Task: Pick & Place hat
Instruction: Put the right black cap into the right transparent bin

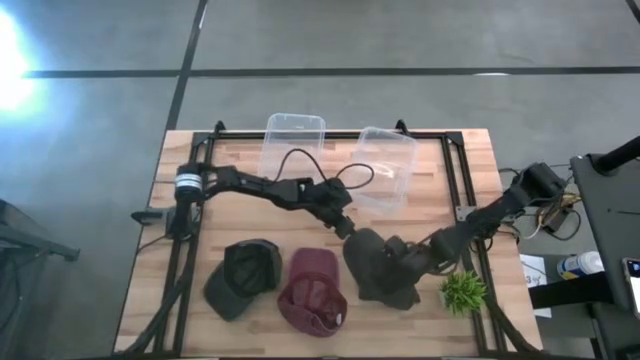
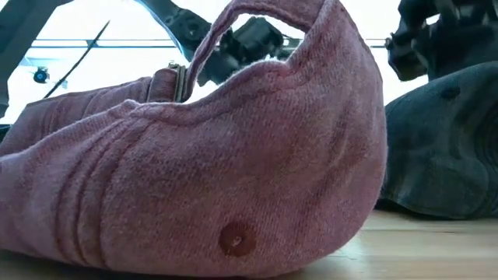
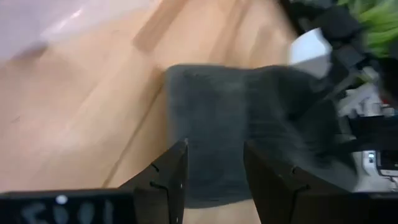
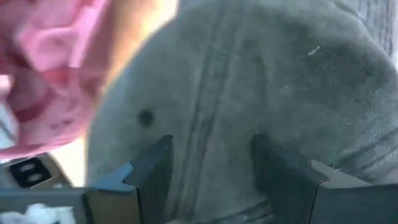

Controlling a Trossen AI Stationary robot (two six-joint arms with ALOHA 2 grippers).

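Note:
A dark grey cap point(image 1: 380, 268) lies on the table's near right part, beside a maroon cap point(image 1: 313, 292) and a dark green cap point(image 1: 242, 278). My left gripper point(image 1: 347, 228) reaches in from the left and is open at the grey cap's far edge. In the left wrist view its fingers point(image 3: 214, 177) stand on either side of a flat grey part of the cap point(image 3: 224, 118). My right gripper point(image 1: 408, 256), also open, comes from the right over the cap's crown point(image 4: 249, 93). The low view is mostly filled by the maroon cap point(image 2: 194, 171). My left gripper stands with open fingers astride the grey cap's flat edge point(image 3: 214, 149), slanting down from the far left; whether the fingers touch it I cannot tell. My right gripper is open right over the crown's panel point(image 4: 211, 162), near the top button point(image 4: 145, 117); I cannot tell whether it touches.
Two clear plastic containers point(image 1: 293, 140) point(image 1: 386, 165) sit at the far edge. A small green plant point(image 1: 463, 292) stands near the right near corner, close to the right arm. A black cable point(image 1: 330, 165) loops over the left arm. Bare wood shows at the left.

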